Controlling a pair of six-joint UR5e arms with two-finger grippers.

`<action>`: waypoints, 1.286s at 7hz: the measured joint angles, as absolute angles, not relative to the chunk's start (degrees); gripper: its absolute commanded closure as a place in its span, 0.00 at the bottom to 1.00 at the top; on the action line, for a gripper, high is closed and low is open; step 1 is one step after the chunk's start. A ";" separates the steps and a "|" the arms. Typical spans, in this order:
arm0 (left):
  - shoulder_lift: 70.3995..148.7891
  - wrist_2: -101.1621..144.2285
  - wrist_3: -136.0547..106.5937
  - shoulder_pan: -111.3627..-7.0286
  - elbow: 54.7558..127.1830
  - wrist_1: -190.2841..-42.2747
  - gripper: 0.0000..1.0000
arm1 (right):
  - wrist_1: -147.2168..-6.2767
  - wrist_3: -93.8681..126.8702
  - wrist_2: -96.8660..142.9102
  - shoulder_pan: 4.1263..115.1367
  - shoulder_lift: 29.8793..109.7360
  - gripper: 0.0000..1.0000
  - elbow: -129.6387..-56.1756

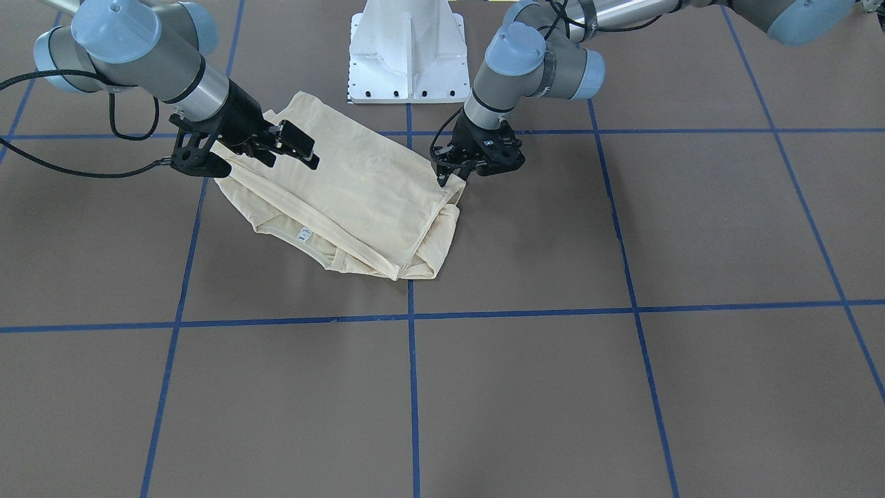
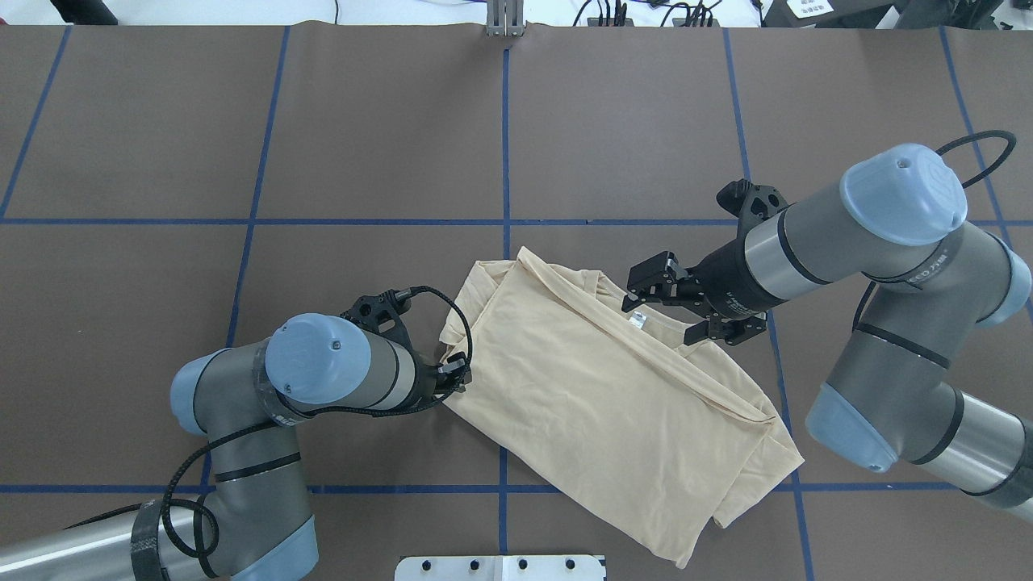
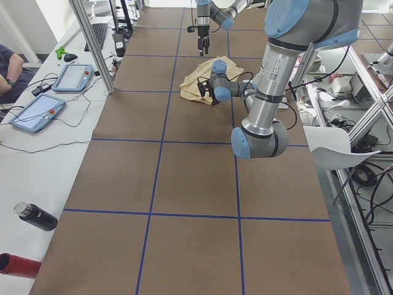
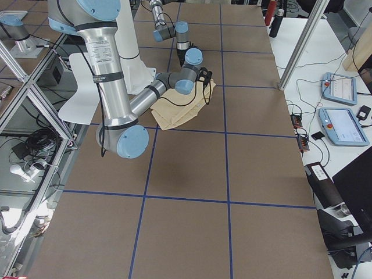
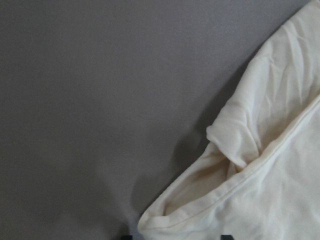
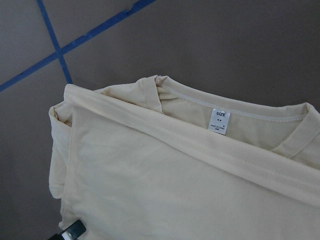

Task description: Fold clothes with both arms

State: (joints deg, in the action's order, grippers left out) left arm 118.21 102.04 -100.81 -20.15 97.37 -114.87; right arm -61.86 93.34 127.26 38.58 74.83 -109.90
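Brown table (image 2: 363, 121) with a blue tape grid, white pedestal (image 1: 406, 55) at the robot's edge. In the left side view a bench runs along the operator side with two pendants (image 3: 73, 77), a dark bottle (image 3: 37, 216) and a seated person (image 3: 6, 67). Shirt (image 2: 613, 403) lies folded just ahead of the pedestal, across the centre tape line. It sits diagonal to the grid: long axis runs from far-left to near-right as the robot sees it. Collar and white label (image 2: 637, 320) sit on the far long edge, plain side up. Right gripper (image 2: 663, 309) hovers over the collar, fingers spread wide, nothing between them. Left gripper (image 2: 456, 378) is at the shirt's left end, tips on the bunched hem; can't tell if it's clamped or just parted around it.
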 measured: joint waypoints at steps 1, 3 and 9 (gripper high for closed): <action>118.24 102.04 -100.75 -20.22 97.35 -114.87 0.81 | -61.87 93.34 127.26 38.62 74.86 0.00 -109.77; 118.29 102.06 -100.80 -20.82 97.43 -114.85 1.00 | -61.87 93.34 127.27 38.77 74.93 0.00 -109.55; 118.90 102.30 -98.59 -29.45 95.46 -112.49 1.00 | -61.90 93.34 127.27 39.25 75.06 0.00 -109.57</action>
State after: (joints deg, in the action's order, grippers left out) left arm 118.90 102.30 -98.59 -29.45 95.46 -112.49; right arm -61.90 93.34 127.27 39.25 75.06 -109.57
